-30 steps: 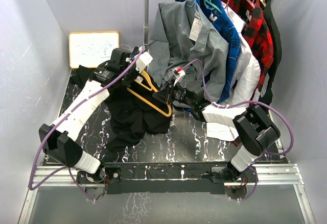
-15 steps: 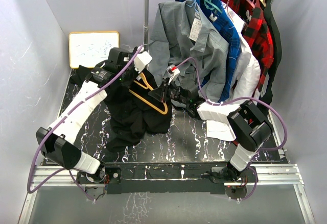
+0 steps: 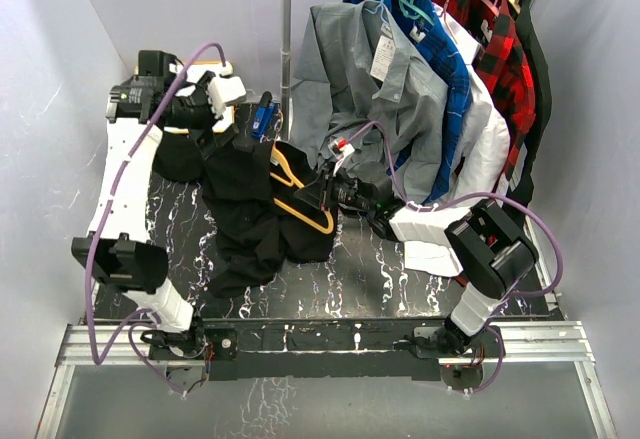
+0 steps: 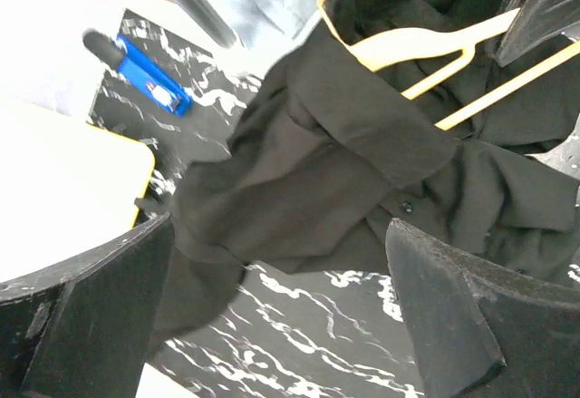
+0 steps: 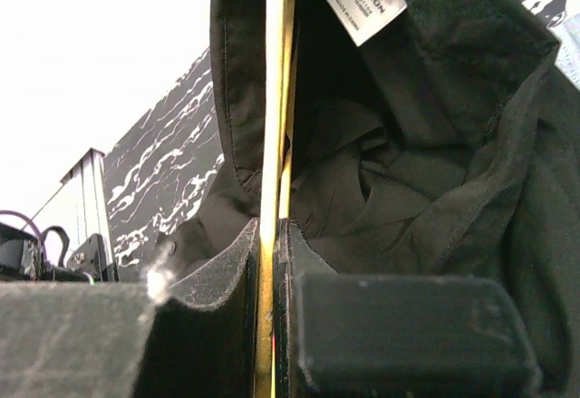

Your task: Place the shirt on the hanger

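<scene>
Shirt (image 3: 250,214) lies crumpled, hanger (image 3: 305,214) at its collar clamped by right gripper (image 3: 318,191); left gripper (image 3: 210,129) gapes wide above shirt.

Your left arm (image 3: 115,184) and right arm (image 3: 422,222) both wear white shells between chunky black joints, and a purple cable (image 3: 90,309) loops loosely along each one. On your left gripper (image 4: 279,226) you see blunt, matte-black, slightly scuffed fingers (image 4: 91,316).

Black marbled table (image 3: 370,269) carries the shirt (image 3: 250,224) (crumpled), a blue marker (image 3: 262,119)
</scene>
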You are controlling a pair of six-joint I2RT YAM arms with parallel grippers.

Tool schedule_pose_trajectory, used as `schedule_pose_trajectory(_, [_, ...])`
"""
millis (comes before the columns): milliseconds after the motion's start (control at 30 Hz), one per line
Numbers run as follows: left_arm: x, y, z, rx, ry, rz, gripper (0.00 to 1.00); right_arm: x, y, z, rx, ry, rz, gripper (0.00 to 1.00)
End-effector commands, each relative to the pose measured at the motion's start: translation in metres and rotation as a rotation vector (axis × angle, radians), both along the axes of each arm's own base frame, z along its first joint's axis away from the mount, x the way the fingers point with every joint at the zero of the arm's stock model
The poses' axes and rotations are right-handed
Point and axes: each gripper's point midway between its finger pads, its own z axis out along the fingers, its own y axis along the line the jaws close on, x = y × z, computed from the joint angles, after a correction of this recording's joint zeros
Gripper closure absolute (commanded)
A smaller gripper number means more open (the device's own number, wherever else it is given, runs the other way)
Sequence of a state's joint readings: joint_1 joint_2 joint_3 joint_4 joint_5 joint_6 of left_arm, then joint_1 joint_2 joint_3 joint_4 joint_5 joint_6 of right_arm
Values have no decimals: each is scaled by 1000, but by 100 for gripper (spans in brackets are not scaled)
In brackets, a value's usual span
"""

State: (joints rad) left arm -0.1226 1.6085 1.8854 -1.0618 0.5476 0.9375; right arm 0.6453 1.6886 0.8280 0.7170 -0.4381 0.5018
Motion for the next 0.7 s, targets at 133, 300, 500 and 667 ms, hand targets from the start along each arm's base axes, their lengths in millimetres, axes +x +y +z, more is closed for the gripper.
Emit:
schedule_pose_trajectory(133, [-21,-32,-3,-155,19,-460,2,-9,-2,62,109,-177,45,100])
schedule_pose_trajectory(300, [-28,-31,-30,-119,-18,-578,2,-11,-4,68,118,-186,61,100])
schedule_pose_trajectory(500, [-23,-25,-56,-55,-12,-633,3,-19,-1,76,130,-191,103,100])
schedule_pose_trajectory(667, [15,-27,-52,-51,-117,-554,2,-27,0,81,140,-192,141,100])
